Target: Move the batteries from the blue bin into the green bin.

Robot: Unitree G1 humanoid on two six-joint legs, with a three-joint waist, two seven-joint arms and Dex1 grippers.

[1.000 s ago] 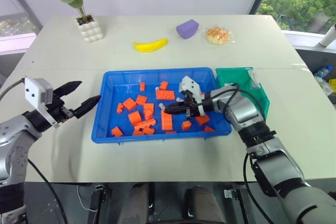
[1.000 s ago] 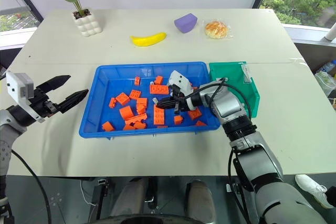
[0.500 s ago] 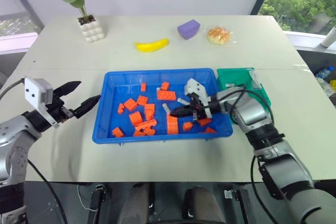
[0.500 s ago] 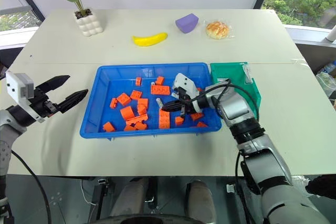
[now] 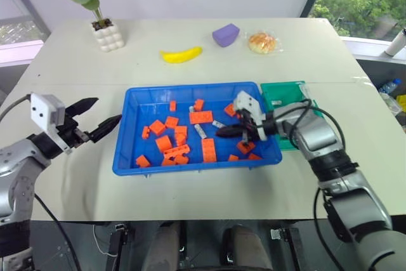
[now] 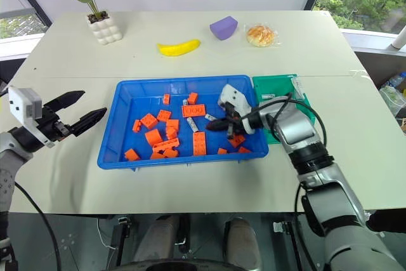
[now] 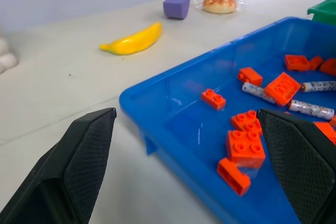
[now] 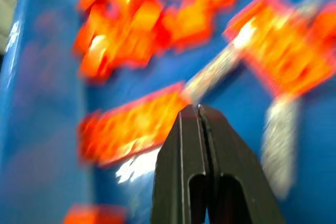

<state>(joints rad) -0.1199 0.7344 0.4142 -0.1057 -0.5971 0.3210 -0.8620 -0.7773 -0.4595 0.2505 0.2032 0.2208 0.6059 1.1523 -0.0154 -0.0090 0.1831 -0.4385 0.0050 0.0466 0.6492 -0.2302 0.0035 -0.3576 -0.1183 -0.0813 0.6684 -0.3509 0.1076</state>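
The right gripper (image 5: 222, 133) hangs over the blue bin (image 5: 130, 157), fingers pressed together on nothing, so the batteries (image 5: 200, 131) lie among orange bricks (image 5: 208, 149); the left gripper (image 5: 100, 118) waits left, fingers apart; the green bin (image 5: 287, 96) sits right

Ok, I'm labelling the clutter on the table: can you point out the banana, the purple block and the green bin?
banana (image 5: 182, 54): left eye view, middle of its curve.
purple block (image 5: 226, 34): left eye view, its top face.
green bin (image 5: 283, 88): left eye view, far rim.
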